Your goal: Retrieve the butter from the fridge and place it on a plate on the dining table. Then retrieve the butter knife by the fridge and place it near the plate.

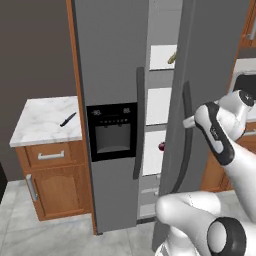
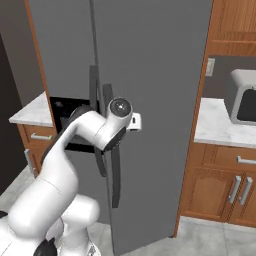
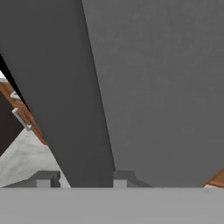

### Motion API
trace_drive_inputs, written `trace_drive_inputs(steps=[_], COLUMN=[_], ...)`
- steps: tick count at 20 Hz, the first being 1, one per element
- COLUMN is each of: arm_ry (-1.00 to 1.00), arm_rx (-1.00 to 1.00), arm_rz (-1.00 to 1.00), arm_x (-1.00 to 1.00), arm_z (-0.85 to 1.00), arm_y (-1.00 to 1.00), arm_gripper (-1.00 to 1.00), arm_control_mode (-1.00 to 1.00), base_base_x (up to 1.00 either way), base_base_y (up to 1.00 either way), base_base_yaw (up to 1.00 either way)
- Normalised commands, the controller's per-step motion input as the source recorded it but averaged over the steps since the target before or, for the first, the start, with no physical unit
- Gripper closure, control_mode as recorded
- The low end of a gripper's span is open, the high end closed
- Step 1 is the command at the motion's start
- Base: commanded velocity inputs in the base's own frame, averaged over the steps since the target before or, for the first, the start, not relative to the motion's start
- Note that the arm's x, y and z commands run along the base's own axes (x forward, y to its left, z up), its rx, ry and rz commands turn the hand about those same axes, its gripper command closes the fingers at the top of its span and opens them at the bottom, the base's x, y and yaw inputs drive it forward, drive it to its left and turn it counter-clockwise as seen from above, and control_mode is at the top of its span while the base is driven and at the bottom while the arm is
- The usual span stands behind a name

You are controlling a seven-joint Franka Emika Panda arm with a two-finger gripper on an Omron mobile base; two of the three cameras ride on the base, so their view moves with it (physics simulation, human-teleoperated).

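the fridge (image 1: pixel 115 125) is seen with its right door (image 1: pixel 210 100) swung partly open, so that a narrow gap shows white shelves inside. the butter (image 1: pixel 172 58) is seen lying on an upper shelf in that gap, untouched. lower down, a small red fruit (image 1: pixel 161 146) sits on another shelf. the knife (image 1: pixel 68 119) lies on the marble counter (image 1: pixel 45 120) left of the fridge, also untouched.

the gripper (image 1: pixel 189 122) is placed at the long handle (image 1: pixel 186 135) of the open door; in the hand view the two finger tips (image 3: pixel 46 179) stand on either side of that dark handle (image 3: pixel 65 109). the jaws appear open around the handle, though actual contact cannot be told for certain.

by this judgement the task is at its very start: only the door opening is under way. the butter is yet to be fetched and set on a plate, and the knife is yet to be carried over.

the gap is judged too narrow for the arm, so the door itself stands in the way of the butter. a grey appliance (image 2: pixel 241 97) stands on the counter (image 2: pixel 225 127) to the right, clear of the door.
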Motion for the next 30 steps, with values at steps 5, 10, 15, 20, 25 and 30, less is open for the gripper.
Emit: trace_drive_inputs(steps=[5, 10, 15, 20, 25, 30], arm_ry=[0.12, -0.02, -0.06, -0.02, 0.01, 0.13], arm_rx=[0.04, 0.0, 0.0, -0.11, -0.45, -0.49], arm_rz=[0.03, 0.04, 0.0, -0.12, -0.24, -0.32], arm_x=[-1.0, -0.79, -0.44, -0.86, -0.61, -0.05], arm_z=[-0.03, 0.04, 0.24, 0.44, 0.07, 0.04], arm_y=[-1.0, -0.64, -0.1, -0.24, 0.38, 0.79], arm_gripper=[1.0, -1.0, -1.0, -1.0, -1.0, -1.0], arm_control_mode=[-1.0, -1.0, -1.0, -1.0, -1.0, -1.0], base_base_x=[0.0, 0.0, 0.0, 0.0, 0.0, 0.0], base_base_y=[0.0, 0.0, 0.0, 0.0, 0.0, 0.0], base_base_yaw=[0.0, 0.0, 0.0, 0.0, 0.0, 0.0])
